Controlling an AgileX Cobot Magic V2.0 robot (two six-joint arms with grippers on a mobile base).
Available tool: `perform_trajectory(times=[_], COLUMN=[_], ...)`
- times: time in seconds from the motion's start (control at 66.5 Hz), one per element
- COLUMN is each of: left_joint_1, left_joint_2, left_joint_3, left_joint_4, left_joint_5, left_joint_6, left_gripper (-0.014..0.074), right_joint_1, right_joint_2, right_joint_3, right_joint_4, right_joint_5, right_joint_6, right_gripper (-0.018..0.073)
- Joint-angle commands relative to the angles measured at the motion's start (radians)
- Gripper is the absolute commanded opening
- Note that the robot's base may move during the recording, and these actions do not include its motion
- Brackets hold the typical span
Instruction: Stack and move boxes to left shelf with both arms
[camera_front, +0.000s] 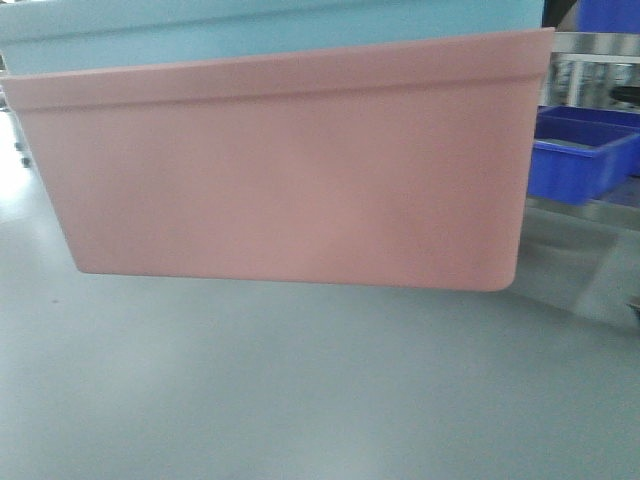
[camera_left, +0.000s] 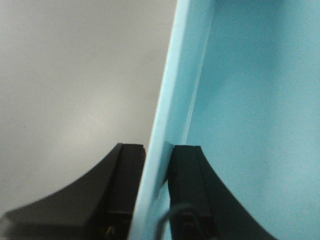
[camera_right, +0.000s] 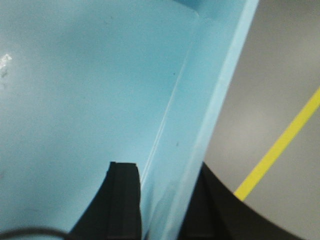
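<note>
Blue-in-pink: found light blue bin nested in salmon pink bin, aloft over grey floor. Saw left gripper and right gripper clamped on its opposite walls. Judged carry step in hand; needed next a level, matched move toward the left shelf, not made out here.

site: warehouse | grey floor | yellow line | blue crates

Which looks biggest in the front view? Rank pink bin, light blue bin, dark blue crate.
1. pink bin
2. light blue bin, only a strip showing
3. dark blue crate, farther back, so size unsure
</note>
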Motion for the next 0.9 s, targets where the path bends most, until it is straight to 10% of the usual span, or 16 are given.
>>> perform_trajectory(times=[0.0, 0.888], left_joint_1=[-0.046, -0.046], left_joint_2=[-0.053, -0.053], left_joint_3=[-0.045, -0.045], left_joint_4=[-0.081, -0.084], left_joint_5=[-0.153, -0.149], left_joint_6=[-0.009, -0.009], left_gripper=[-0.0003, -0.0003], right_joint_1=[0.020, 0.020], right_joint_2=[-0.043, -0.043], right_joint_3=[-0.039, -0.039], right_joint_4=[0.021, 0.018], right_joint_5=[-0.171, -0.172], right_joint_6=[0.022, 0.022], right_gripper=[0.0056, 0.0056])
